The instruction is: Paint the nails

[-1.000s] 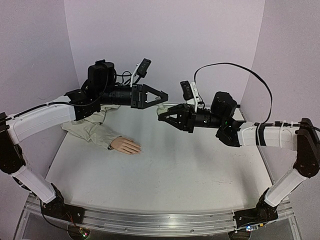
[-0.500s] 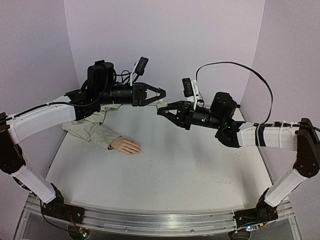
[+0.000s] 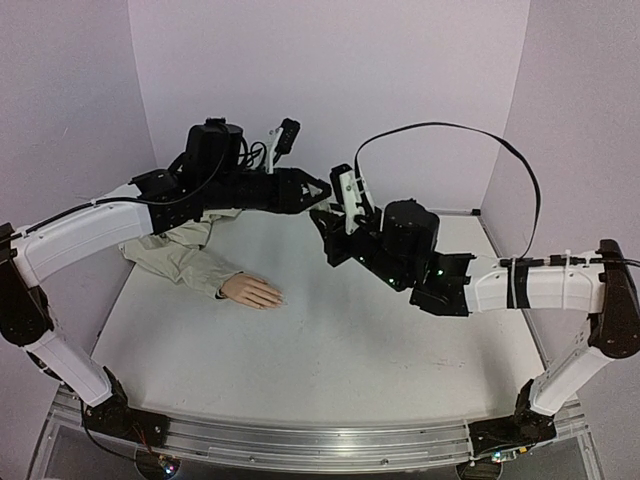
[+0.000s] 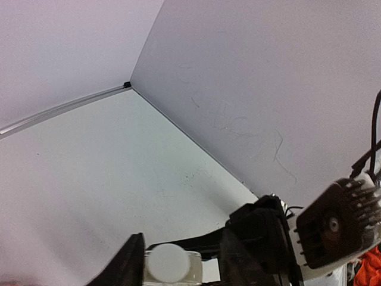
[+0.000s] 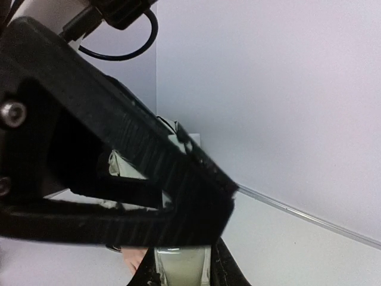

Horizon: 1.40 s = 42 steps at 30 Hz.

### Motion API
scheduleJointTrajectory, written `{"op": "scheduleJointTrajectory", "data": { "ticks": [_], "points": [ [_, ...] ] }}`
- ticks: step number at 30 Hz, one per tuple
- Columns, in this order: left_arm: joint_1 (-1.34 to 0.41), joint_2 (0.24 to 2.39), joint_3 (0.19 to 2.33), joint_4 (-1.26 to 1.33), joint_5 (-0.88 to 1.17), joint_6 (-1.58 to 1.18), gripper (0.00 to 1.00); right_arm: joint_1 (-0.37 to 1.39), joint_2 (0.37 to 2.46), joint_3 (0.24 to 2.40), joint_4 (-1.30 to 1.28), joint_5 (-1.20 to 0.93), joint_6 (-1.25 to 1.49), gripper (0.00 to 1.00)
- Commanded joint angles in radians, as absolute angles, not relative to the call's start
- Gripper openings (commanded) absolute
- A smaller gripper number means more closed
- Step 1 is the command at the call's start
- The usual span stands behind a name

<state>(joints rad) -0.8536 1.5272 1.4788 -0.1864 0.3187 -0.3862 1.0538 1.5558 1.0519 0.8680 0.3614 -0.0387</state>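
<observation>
Right jaws now at left jaws, white bottle (image 4: 166, 265) between; nails (image 3: 274, 298) well apart

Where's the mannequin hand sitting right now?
In the top view the mannequin hand lies flat on the left side of the table, fingers pointing right, beige sleeve trailing back-left under the left arm.
</observation>
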Motion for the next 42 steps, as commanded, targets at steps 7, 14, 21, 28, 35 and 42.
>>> {"op": "scheduleJointTrajectory", "data": {
  "ticks": [7,14,21,28,35,42],
  "points": [
    [-0.812,1.415,1.381,-0.027,0.581,-0.418,0.87,0.796,1.49,1.025,0.971,-0.614,0.149,0.0],
    [-0.752,1.411,1.3,0.154,0.701,-0.546,0.83,0.749,1.542,1.04,1.098,-0.881,0.338,0.0],
    [-0.758,1.428,1.307,0.183,0.769,-0.551,0.51,0.747,1.593,1.063,1.162,-0.902,0.407,0.0],
    [-0.781,1.432,1.302,0.183,0.778,-0.508,0.48,0.746,1.603,1.068,1.197,-0.88,0.438,0.0],
    [-0.782,1.441,1.302,0.166,0.746,-0.489,0.66,0.741,1.58,1.054,1.216,-0.863,0.445,0.0],
    [-0.782,1.442,1.311,0.133,0.71,-0.479,0.47,0.738,1.572,1.043,1.22,-0.853,0.443,0.0]
  ]
}}
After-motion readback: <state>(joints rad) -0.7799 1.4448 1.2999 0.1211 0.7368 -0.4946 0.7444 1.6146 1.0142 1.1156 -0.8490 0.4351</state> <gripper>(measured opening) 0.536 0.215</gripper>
